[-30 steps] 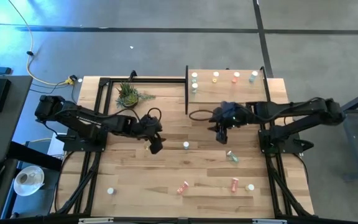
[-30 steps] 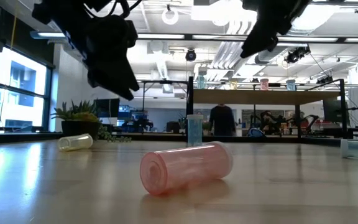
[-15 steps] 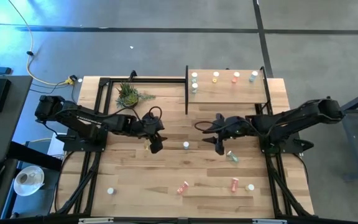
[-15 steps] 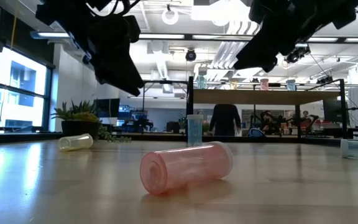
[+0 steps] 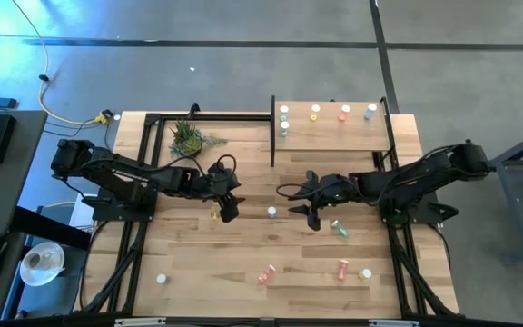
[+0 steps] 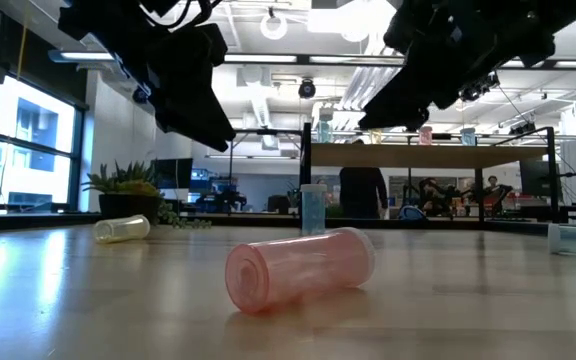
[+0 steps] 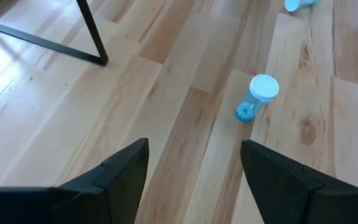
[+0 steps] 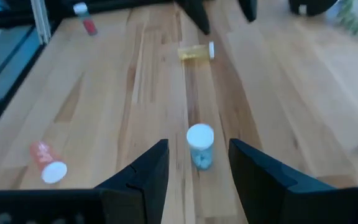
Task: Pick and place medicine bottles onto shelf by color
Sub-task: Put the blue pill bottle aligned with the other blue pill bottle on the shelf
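We had both arms over mid-bench. The right gripper (image 5: 313, 218) hung just right of the upright teal bottle (image 5: 271, 213), its fingers (image 8: 145, 171) part open and holding nothing; in the right wrist view that teal bottle sat centred in the gap between them, standing, white cap up. The left gripper (image 5: 226, 211) hovered on the other side of the same bottle, also part open and empty, with the bottle ahead of its fingers (image 7: 126, 168) in the left wrist view.

The shelf (image 5: 334, 136) at the far right of the bench carried four bottles in a row along its back edge and one more in front of the leftmost.

Loose on the bench: a yellow bottle (image 5: 214, 213) lying next to the left gripper, a tipped teal bottle (image 5: 340, 229) near the right gripper, two orange-red bottles (image 5: 268, 272) lying near the front edge, a white cap (image 5: 365, 272) beside the right one, and a white bottle (image 5: 162, 279) front left. The potted plant (image 5: 189, 139) sat at the back left.
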Robot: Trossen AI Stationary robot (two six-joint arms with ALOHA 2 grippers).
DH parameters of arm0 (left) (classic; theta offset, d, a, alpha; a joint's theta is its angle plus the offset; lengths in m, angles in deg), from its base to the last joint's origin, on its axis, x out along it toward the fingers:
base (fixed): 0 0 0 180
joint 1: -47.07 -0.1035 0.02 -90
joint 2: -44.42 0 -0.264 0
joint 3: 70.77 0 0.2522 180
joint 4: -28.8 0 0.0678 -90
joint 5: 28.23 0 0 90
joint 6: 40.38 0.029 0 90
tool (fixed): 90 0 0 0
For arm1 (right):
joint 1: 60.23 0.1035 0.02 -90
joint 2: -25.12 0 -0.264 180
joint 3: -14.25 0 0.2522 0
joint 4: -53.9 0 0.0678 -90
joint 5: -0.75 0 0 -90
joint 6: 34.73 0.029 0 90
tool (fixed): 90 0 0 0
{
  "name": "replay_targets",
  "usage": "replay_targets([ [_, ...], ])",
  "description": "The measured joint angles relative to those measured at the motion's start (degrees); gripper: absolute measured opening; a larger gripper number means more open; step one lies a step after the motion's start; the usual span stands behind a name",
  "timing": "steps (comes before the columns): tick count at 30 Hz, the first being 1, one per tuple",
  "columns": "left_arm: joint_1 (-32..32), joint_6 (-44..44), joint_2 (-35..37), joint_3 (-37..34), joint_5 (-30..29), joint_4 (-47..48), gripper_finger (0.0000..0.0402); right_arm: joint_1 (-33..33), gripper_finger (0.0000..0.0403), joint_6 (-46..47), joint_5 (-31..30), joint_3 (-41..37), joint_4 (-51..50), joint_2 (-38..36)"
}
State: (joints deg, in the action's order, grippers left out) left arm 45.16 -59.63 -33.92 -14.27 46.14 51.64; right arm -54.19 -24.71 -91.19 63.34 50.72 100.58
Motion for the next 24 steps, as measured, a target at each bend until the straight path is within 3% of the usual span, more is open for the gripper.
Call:
replay_targets([
  [8, 0.00, -0.01, -0.02, 0.00, 0.00, -0.08, 0.0243, 0.00, 0.0158, -5.90, -0.55, 3.18, 2.21, 6.42],
  [24, 0.00, -0.02, -0.02, -0.02, 0.01, -1.63, 0.0243, -0.06, 0.0158, -6.07, 1.25, 9.89, 2.06, 15.06],
])
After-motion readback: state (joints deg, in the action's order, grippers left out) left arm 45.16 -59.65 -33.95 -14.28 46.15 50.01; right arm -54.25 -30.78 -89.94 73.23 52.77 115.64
